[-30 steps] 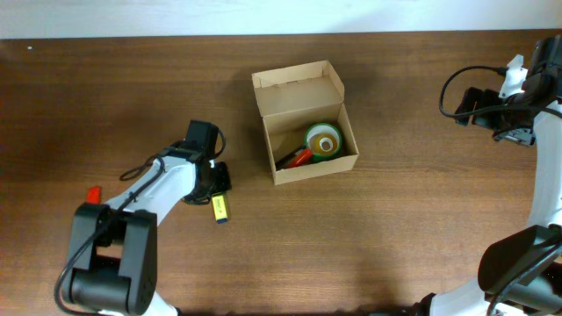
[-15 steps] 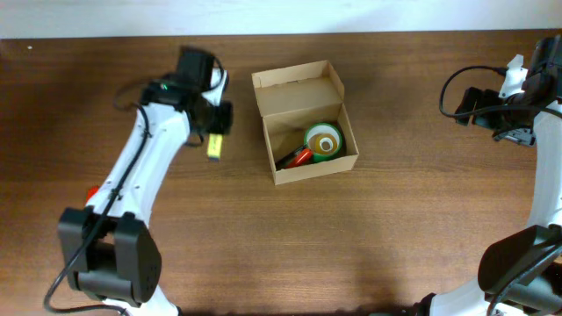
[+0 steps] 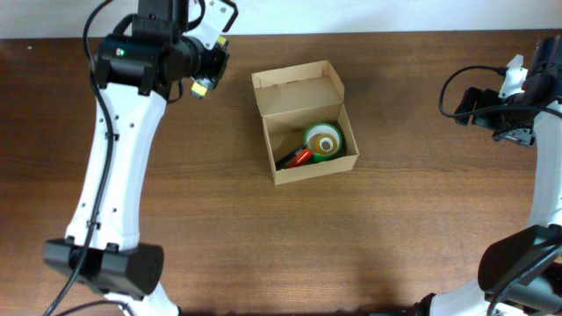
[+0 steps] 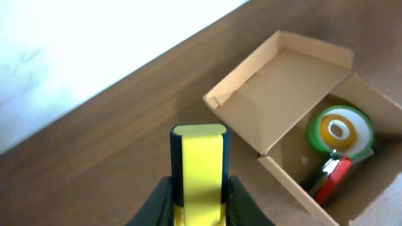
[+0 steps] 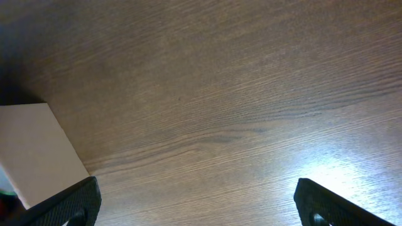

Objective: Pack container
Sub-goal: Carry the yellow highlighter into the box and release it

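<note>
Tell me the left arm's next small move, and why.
Probably swing the yellow marker right, over the container: the left gripper holds it off to its side, the lid is open, and bare floor shows beside the tape roll.

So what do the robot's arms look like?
Both are long white tubes with chunky black joints. The left arm stands on a black base, and a thin cable, black, runs along it. The right arm has a looping cable, also black, near its end. The left gripper and the right gripper have dark fingers.
</note>
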You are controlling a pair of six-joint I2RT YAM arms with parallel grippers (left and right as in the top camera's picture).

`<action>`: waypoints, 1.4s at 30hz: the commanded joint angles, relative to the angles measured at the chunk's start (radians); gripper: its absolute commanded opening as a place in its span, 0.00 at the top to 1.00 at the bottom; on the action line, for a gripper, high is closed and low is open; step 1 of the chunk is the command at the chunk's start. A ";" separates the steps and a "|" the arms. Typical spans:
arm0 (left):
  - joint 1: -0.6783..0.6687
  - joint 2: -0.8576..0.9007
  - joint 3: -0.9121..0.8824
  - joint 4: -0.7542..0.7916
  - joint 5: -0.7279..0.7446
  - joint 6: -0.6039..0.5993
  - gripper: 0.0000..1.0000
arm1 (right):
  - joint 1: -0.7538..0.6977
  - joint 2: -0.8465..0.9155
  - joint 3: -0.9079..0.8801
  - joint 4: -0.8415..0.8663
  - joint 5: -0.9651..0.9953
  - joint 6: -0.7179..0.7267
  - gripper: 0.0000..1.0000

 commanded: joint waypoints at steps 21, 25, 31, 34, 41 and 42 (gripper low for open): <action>-0.350 0.422 0.333 -0.248 -0.069 0.373 0.99 | -0.004 0.006 -0.003 -0.004 -0.024 0.009 0.01; -0.397 0.449 0.333 -0.249 -0.043 0.376 0.99 | -0.004 0.006 -0.003 -0.005 -0.024 0.009 0.01; -0.444 0.499 0.332 -0.246 -0.040 0.375 0.99 | -0.004 0.006 -0.003 -0.007 -0.024 0.009 0.01; -0.446 0.530 0.330 -0.246 -0.033 0.365 0.99 | -0.004 0.006 -0.003 -0.008 -0.024 0.009 0.01; -0.442 0.565 0.255 -0.229 -0.014 0.353 0.99 | -0.004 0.006 -0.003 -0.008 -0.024 0.009 0.01; -0.442 0.565 0.235 -0.225 -0.013 0.353 0.99 | -0.004 0.006 -0.003 -0.008 -0.024 0.009 0.01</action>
